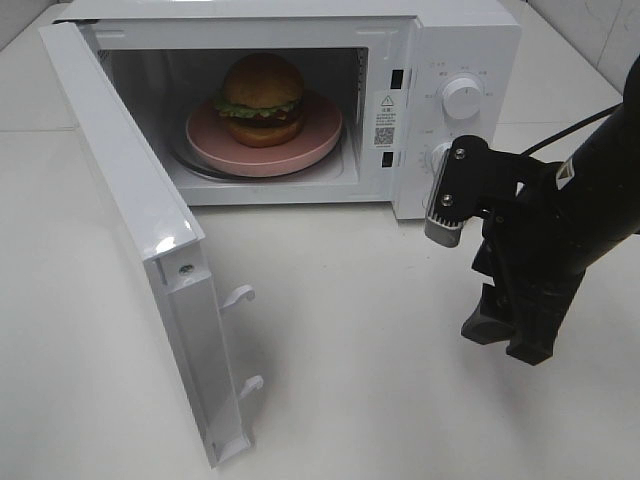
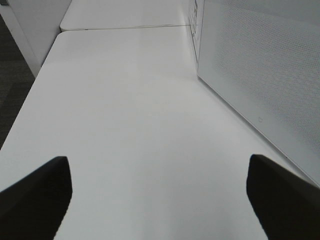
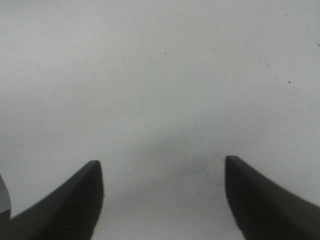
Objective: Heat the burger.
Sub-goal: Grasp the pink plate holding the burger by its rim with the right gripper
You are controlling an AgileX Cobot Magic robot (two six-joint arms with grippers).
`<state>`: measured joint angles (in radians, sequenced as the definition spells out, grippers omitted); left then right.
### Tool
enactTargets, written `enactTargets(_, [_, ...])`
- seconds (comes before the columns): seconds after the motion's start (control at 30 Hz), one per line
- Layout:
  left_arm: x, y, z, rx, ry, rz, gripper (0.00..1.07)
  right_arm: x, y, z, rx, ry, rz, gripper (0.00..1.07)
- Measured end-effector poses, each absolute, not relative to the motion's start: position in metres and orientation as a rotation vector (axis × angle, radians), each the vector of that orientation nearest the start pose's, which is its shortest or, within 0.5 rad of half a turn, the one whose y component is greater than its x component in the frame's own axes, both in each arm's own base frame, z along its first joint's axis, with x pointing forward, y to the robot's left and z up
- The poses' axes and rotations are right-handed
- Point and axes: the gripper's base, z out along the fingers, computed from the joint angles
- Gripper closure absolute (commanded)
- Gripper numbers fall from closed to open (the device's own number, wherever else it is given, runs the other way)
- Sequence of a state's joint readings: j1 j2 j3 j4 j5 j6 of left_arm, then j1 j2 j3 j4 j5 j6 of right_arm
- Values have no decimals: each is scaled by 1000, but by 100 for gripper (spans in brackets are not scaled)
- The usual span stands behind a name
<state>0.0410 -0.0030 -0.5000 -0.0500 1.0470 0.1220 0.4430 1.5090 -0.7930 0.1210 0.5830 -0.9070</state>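
From the high view, the microwave (image 1: 440,60) stands on the white bench (image 1: 350,380) with its door (image 1: 120,200) swung wide open to the left. The burger (image 1: 262,98) sits inside the chamber, upright on a pink plate (image 1: 310,140). On the frame beside the chamber there is a sticker (image 1: 385,120) with a warning triangle and a square code. Its lines of text are too small to read. Small marks also go around the upper knob (image 1: 463,97), and these too cannot be read. I see no brand name. The right claw (image 1: 510,335) hangs in front of the microwave's control side and points down at the bench, well apart from the burger. Whether its tips touch the bench I cannot tell.

From the left wrist view, the left claw (image 2: 157,200) is spread wide. Its two black fingers (image 2: 35,195) stand at the two sides, with only bare bench between them, so it holds nothing. A dotted white panel (image 2: 260,65) stands beside it.

From the right wrist view, the right claw's fingers (image 3: 65,205) are also far apart, just above the bench. Nothing is between them, and a soft shadow lies under them.
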Motion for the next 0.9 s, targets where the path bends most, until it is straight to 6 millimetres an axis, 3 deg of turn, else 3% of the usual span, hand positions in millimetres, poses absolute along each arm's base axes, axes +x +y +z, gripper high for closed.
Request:
enactTargets(0.1, [-5, -4, 278, 84, 2025, 43, 17, 240, 121, 193, -1596, 2269, 8, 9])
enactTargets(0.63, [-5, -4, 278, 84, 2025, 43, 17, 245, 112, 194, -1744, 2181, -172, 14])
enactTargets(0.9, [-5, -4, 278, 84, 2025, 43, 17, 261, 115, 214, -1693, 2128, -263, 16])
